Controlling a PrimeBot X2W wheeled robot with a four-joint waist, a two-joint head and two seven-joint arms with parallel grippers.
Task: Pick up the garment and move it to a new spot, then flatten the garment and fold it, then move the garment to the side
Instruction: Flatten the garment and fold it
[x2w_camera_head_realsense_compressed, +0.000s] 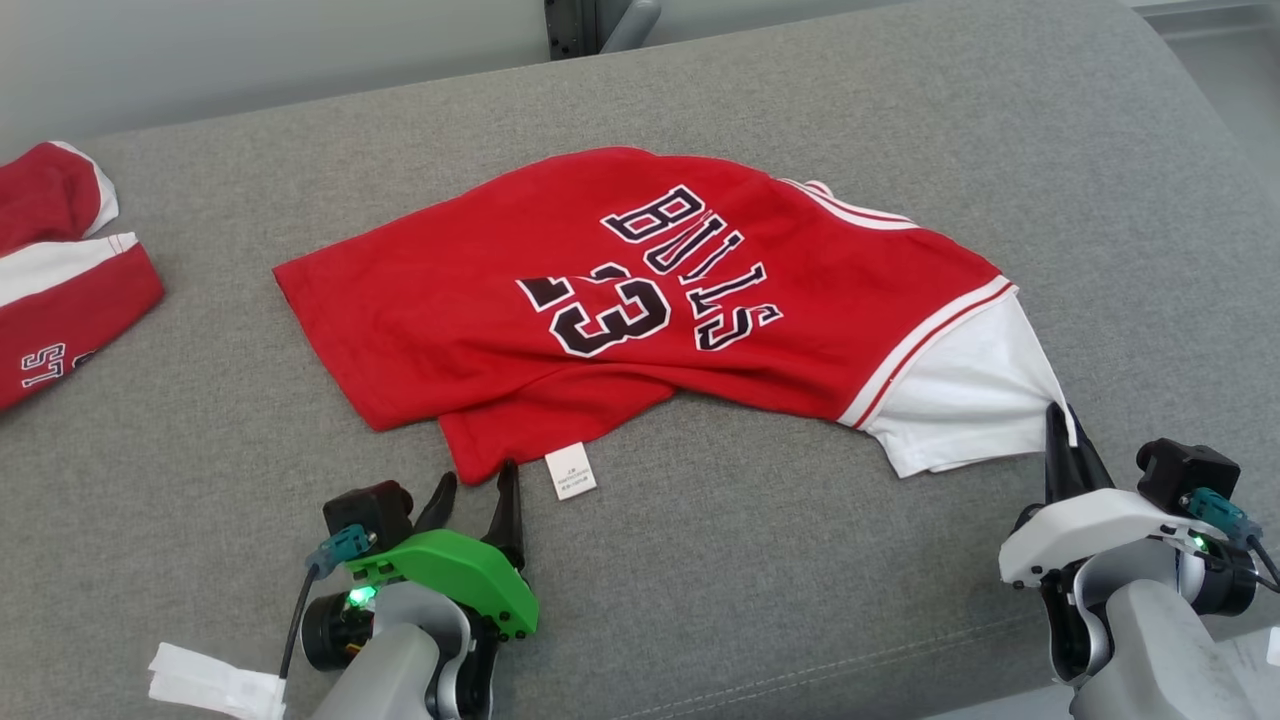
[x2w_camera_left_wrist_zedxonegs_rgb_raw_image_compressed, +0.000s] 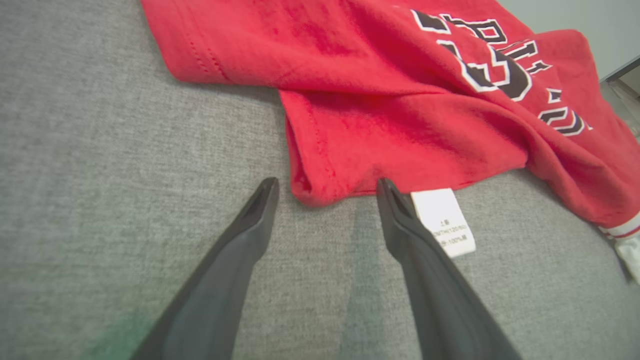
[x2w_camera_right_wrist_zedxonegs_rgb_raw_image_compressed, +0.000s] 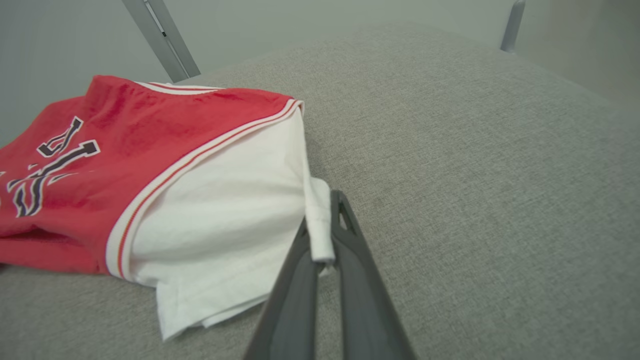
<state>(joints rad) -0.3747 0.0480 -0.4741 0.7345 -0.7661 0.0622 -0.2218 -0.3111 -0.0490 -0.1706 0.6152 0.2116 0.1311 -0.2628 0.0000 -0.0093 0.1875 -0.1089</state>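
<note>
at the far left edge of the grey cushion (x2w_camera_head_realsense_compressed: 200, 430) lies a second red-and-white garment (x2w_camera_head_realsense_compressed: 70, 290), well apart from the work. so there are two garments in all. next comes the left end effector (x2w_camera_head_realsense_compressed: 478, 472), its fingers apart and holding nothing, with the tips at the near hem of the red jersey (x2w_camera_head_realsense_compressed: 470, 300). one white care label (x2w_camera_head_realsense_compressed: 571, 471) lies just beside it. the jersey lies rumpled across the middle of the cushion, print up. a metal post (x2w_camera_head_realsense_compressed: 600, 25) stands beyond the far edge. at the right, the right end effector (x2w_camera_right_wrist_zedxonegs_rgb_raw_image_compressed: 322, 227) is clamped on the hem of the jersey's white sleeve (x2w_camera_right_wrist_zedxonegs_rgb_raw_image_compressed: 225, 210).
</note>
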